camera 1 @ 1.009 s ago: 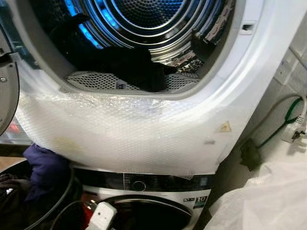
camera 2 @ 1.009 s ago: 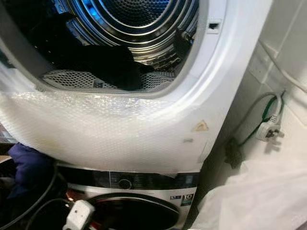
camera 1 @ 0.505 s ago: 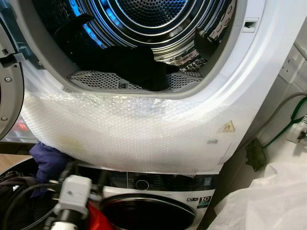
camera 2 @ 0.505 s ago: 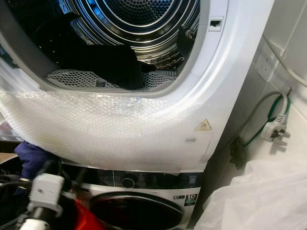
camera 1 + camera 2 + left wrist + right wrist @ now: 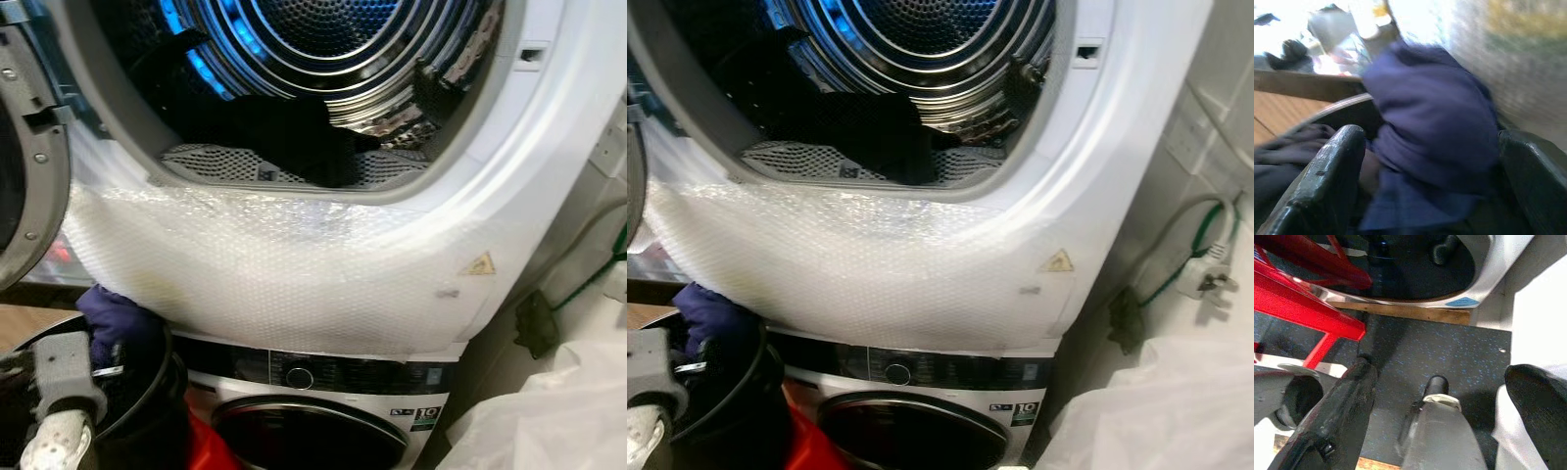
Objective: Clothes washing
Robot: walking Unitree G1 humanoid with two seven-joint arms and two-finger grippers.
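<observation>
The left pincer (image 5: pixel 1425 186) gaped wide around a blue garment (image 5: pixel 1435 132); the right pincer (image 5: pixel 1449 416) hung open, holding nothing, above the floor (image 5: pixel 1449 352).

Head pair: close to stacked machines, angled down, sharing the open drum (image 5: pixel 323 59) and bubble wrap (image 5: pixel 882 264). Left wrist: pressed near, facing purple cloth (image 5: pixel 1435 127) between the left end effector's (image 5: pixel 1430 181) fingers. Right wrist: straight down past the right end effector (image 5: pixel 1444 406) at speckled floor (image 5: pixel 1440 347).
</observation>
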